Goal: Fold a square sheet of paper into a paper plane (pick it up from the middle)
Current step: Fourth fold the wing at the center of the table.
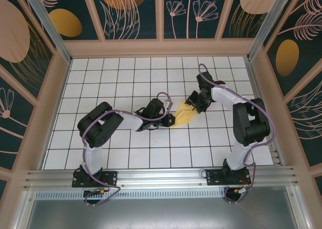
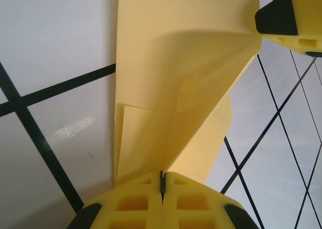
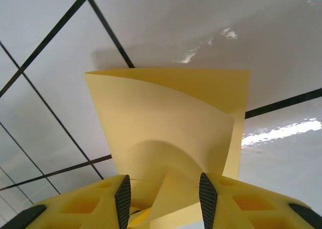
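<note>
The square sheet of paper [image 1: 183, 114] is a creased, partly folded yellow shape in the middle of the white grid table [image 1: 126, 153], between the two grippers. My left gripper [image 1: 169, 120] is shut on its near-left edge; in the left wrist view the jaws [image 2: 162, 182] meet on the paper [image 2: 176, 73], which rises and curls away from them. My right gripper [image 1: 194, 104] is at the sheet's far-right side. In the right wrist view its fingers [image 3: 123, 199] stand apart with a curved flap of the paper [image 3: 166, 123] lying between them, neither pad pressing it.
Wooden walls with patterned panels [image 1: 161, 12] enclose the table on three sides. A metal rail [image 1: 161, 177] carrying both arm bases runs along the near edge. One yellow finger of the right gripper [image 2: 287, 17] is at the top right of the left wrist view.
</note>
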`<action>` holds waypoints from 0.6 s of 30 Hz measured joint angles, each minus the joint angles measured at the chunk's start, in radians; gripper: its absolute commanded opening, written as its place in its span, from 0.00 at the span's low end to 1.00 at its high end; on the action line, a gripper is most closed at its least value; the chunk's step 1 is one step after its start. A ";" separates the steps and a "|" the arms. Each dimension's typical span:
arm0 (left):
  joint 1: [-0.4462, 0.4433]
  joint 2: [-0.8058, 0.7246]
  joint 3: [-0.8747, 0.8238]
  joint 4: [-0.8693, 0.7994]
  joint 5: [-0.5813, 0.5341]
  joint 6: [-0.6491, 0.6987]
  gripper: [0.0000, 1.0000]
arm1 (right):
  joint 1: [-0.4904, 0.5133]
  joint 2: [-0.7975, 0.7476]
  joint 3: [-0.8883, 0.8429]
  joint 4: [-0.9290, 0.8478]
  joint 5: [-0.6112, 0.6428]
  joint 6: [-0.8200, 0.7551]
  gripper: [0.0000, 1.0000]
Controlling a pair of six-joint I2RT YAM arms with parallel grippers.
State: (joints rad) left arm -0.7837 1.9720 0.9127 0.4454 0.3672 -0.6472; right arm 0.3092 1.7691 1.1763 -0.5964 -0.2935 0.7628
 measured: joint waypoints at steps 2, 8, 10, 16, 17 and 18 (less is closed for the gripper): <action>0.000 0.000 0.000 0.000 0.000 0.000 0.00 | 0.000 -0.001 0.000 -0.008 0.029 0.005 0.53; 0.000 0.000 0.000 -0.001 -0.001 0.000 0.00 | -0.001 -0.008 0.000 -0.014 0.061 0.005 0.55; 0.000 0.000 0.000 -0.001 -0.001 0.001 0.00 | -0.001 -0.008 0.000 -0.013 0.057 0.005 0.55; 0.000 0.000 0.000 -0.001 -0.001 0.003 0.00 | -0.001 -0.008 0.000 -0.010 0.021 0.005 0.47; 0.000 0.000 0.000 -0.001 -0.001 0.003 0.00 | -0.001 -0.008 -0.001 -0.007 0.013 0.006 0.46; 0.000 0.000 0.000 -0.001 -0.001 0.003 0.00 | -0.001 -0.008 -0.001 -0.005 0.007 0.006 0.45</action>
State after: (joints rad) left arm -0.7837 1.9720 0.9131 0.4446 0.3664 -0.6437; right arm 0.3084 1.7611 1.1755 -0.6018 -0.2867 0.7685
